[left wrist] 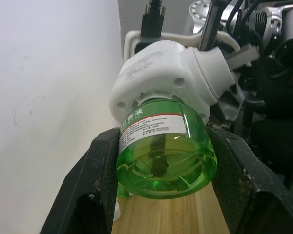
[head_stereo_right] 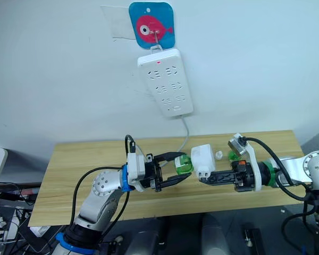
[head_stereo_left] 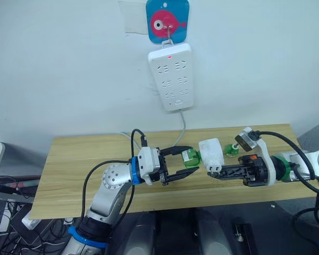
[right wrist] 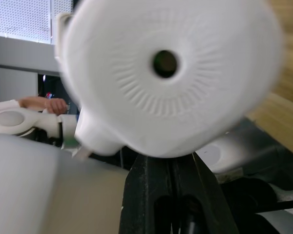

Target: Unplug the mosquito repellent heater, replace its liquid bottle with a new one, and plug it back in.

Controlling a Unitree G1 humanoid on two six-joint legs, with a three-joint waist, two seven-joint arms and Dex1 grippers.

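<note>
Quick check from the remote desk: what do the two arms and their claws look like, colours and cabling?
Both arms are silver-grey metal with looping black cables. The left arm has blue rings at wrist and base, a white wrist block, and a left claw of two black fingers. The right claw is black too, with orange accents and a white bracket carrying a small camera.

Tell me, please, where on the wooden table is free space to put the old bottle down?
The light wooden table is bare along its whole left part, from the left gripper to the left edge. The right end is crowded: the right gripper holds the white rounded plastic heater, the left one holds its green liquid bottle, and another small green bottle stands behind.
</note>
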